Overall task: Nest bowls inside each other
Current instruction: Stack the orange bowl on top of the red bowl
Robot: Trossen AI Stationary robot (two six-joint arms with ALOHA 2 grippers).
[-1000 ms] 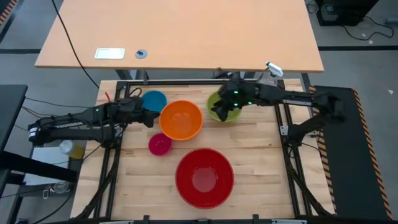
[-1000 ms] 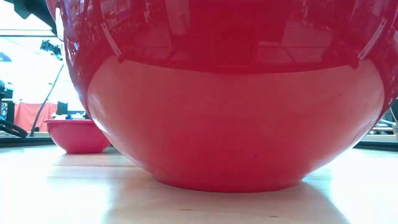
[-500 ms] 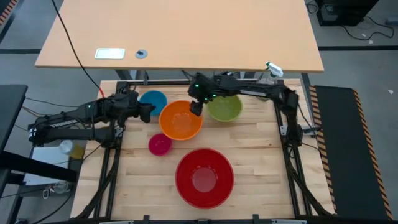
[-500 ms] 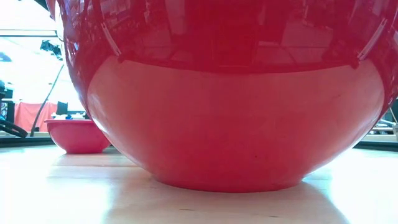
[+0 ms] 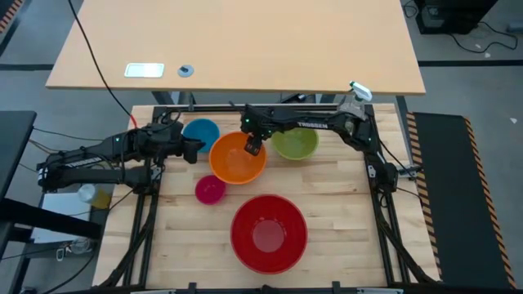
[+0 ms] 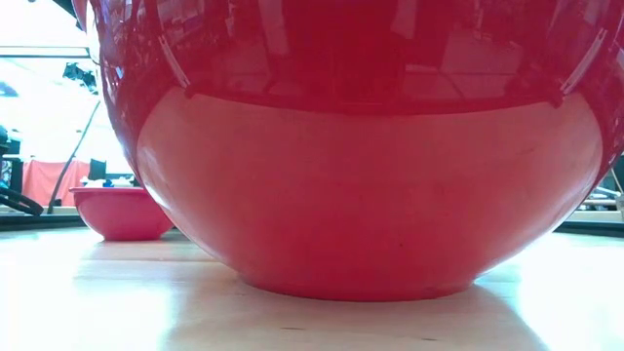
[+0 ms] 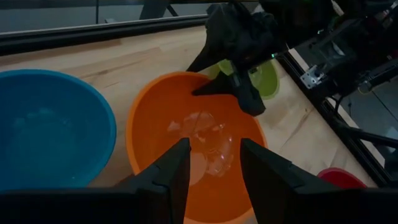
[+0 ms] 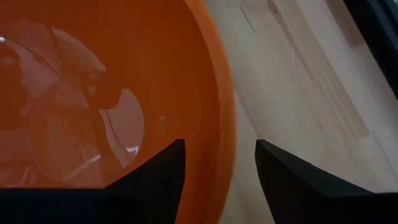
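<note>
An orange bowl (image 5: 238,157) stands on the table between a blue bowl (image 5: 202,131) and a green bowl (image 5: 295,141). A small pink bowl (image 5: 210,189) and a big red bowl (image 5: 269,232) stand nearer. My right gripper (image 5: 253,148) is open over the orange bowl's far right rim (image 8: 225,118), one finger inside the rim and one outside, with a gap to each. My left gripper (image 5: 194,150) is open at the orange bowl's left side, above the table, with nothing between its fingers (image 7: 177,165).
The red bowl (image 6: 370,146) fills the low view, with the pink bowl (image 6: 122,213) beside it. Black frame rails (image 5: 245,108) run along the far edge and down both sides of the table. Bare wood lies at the table's near left and right.
My right gripper has left the green bowl, swung toward the table's left edge and come down over the orange bowl's far right rim. The bowls have stayed where they were.
</note>
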